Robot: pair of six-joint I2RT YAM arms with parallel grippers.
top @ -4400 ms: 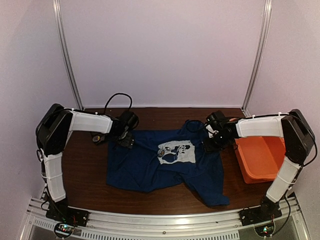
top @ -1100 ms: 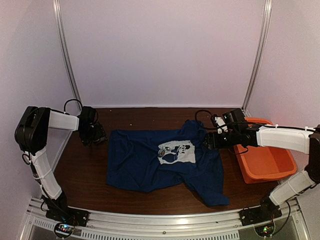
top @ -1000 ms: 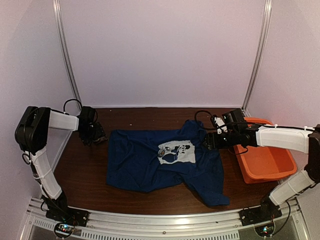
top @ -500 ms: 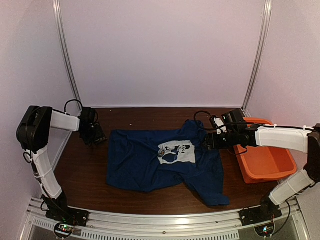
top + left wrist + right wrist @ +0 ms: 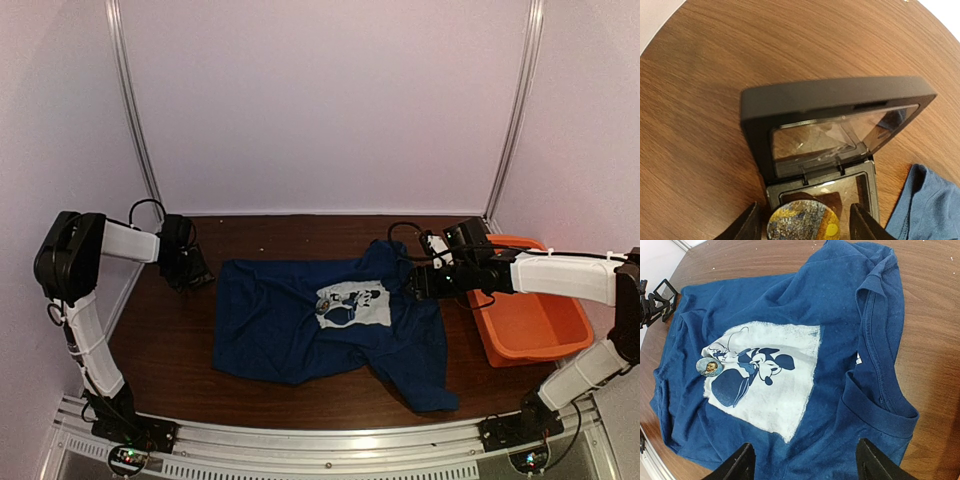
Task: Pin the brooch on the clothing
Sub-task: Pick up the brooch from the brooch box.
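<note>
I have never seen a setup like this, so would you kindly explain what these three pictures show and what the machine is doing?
It is a robot of two arms bolted at the near edge of a wooden table. The overhead picture looks down from behind them; the other two come from a camera on each wrist. A navy T-shirt lies spread out, with a small round brooch sitting at the edge of its white print. An orange tub stands at the right. The left arm's fingers stand open either side of a round badge in an open black box. The right arm's fingers hover open over the T-shirt, holding nothing.
</note>
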